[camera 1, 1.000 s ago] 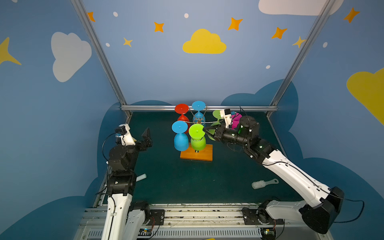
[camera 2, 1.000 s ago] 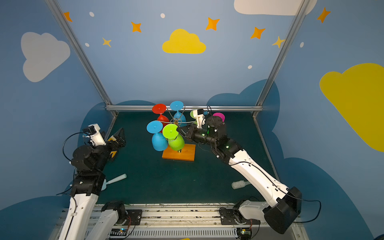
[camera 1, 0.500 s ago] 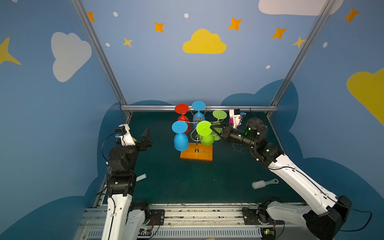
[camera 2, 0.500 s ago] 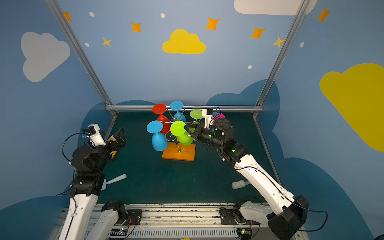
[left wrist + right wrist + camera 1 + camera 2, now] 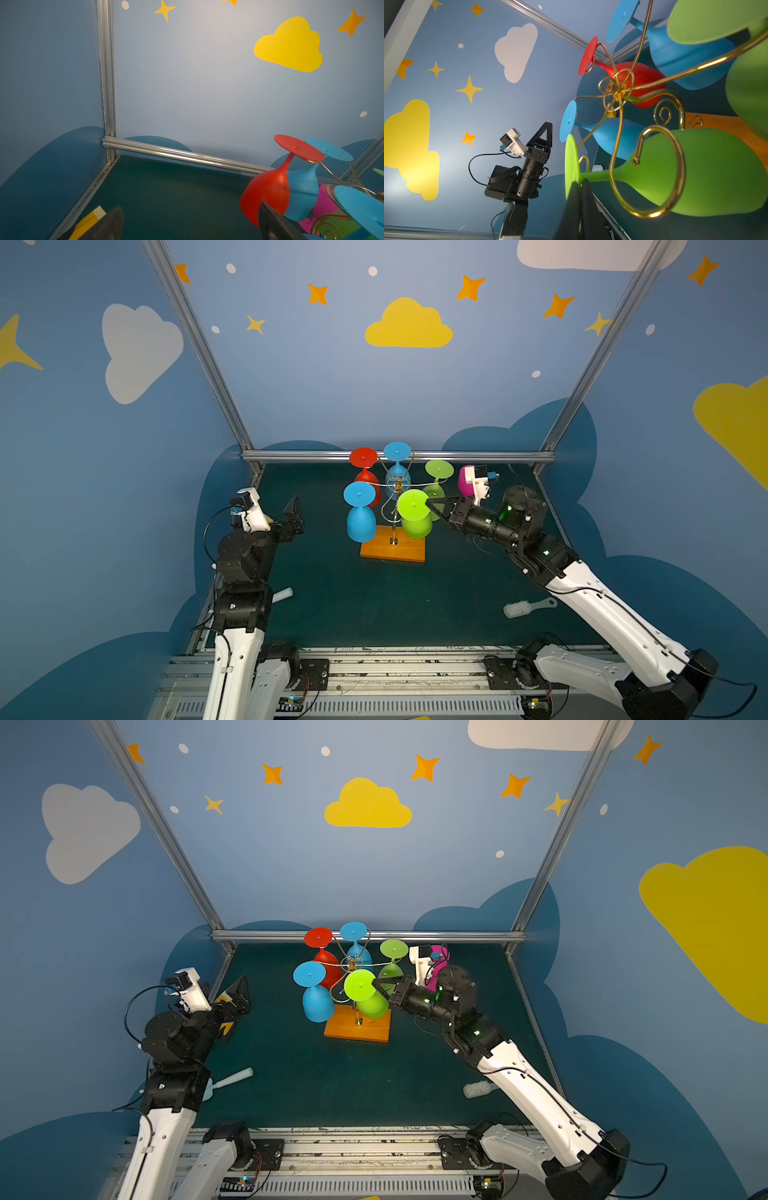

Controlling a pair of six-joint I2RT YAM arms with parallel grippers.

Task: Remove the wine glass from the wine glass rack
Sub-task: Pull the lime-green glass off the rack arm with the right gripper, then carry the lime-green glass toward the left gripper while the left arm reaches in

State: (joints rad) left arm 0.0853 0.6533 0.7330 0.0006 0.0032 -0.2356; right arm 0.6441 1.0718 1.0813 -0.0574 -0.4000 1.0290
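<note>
The wine glass rack, a gold wire stand [image 5: 397, 482] [image 5: 352, 962] [image 5: 616, 93] on an orange wooden base [image 5: 394, 549] [image 5: 358, 1029], stands mid-table with several coloured glasses hanging upside down. My right gripper [image 5: 428, 502] [image 5: 375, 982] [image 5: 580, 185] is shut on the rim of the foot of the lime green wine glass [image 5: 412, 504] [image 5: 360, 985] [image 5: 695, 172] at the rack's near right. A gold spiral loop [image 5: 675, 176] still crosses the glass's stem; I cannot tell whether the glass hangs on it. My left gripper [image 5: 297, 516] [image 5: 239, 1006] [image 5: 191, 224] is open and empty, well left of the rack.
On the rack also hang two blue glasses [image 5: 360, 510] [image 5: 397, 466], a red glass [image 5: 365, 472] and a second green glass [image 5: 436, 481]. A magenta glass [image 5: 465, 483] shows behind my right wrist. A white brush [image 5: 525, 608] lies front right, a pale scoop [image 5: 228, 1081] front left.
My right gripper has carried the lime green glass rightward, away from the rack's post. The left arm has stayed still.
</note>
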